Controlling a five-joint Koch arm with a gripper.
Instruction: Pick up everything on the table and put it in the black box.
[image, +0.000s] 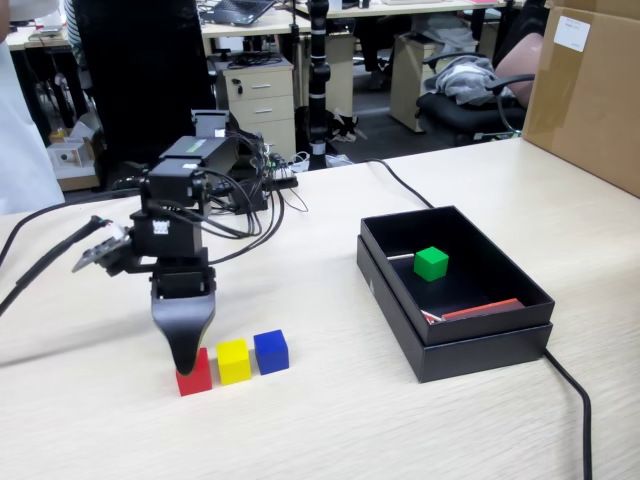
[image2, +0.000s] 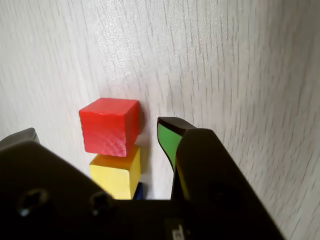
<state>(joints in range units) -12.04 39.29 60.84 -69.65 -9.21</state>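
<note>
One green cube is seen lying inside the black box, which stands on the right of the bench in the fixed view. Three cubes are left in a row on the near left: the red cube, the yellow cube and the blue cube, each a small gap from the next. The gripper is lowered over the red cube, and in the wrist view the jaws are seen spread, one tip just beside the cube and the other at the frame's left edge. No pinch is made yet. The grasp of the red cube is judged to be the step in hand. Next, the jaws are to be closed on it without the yellow cube being disturbed.
</note>
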